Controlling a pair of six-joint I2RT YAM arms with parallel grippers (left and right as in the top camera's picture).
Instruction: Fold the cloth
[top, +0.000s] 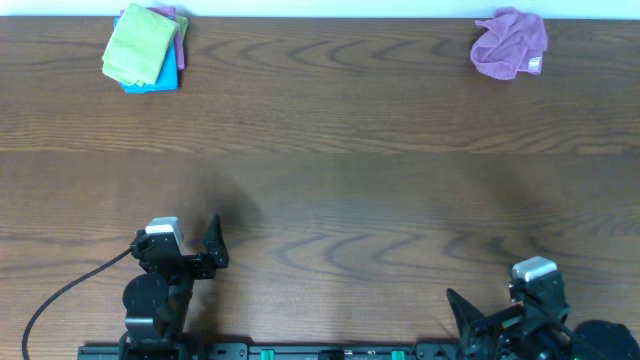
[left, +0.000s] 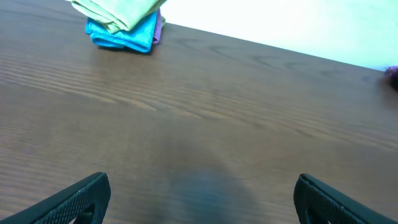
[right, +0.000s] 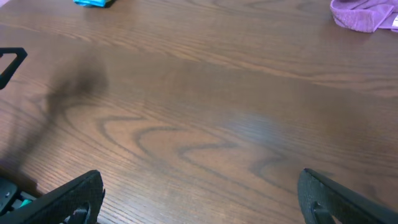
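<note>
Lime cloth (left: 118, 11) lies well beyond left claw (left: 202, 200).

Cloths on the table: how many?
4: green cloth tops the far-left stack, blue cloth beneath, purple edge between; crumpled purple cloth far right. Stack may hide more.

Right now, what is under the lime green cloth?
A bright blue cloth lies under the lime green cloth, and a purple edge shows beside it. Their covered middles cannot be seen.
</note>
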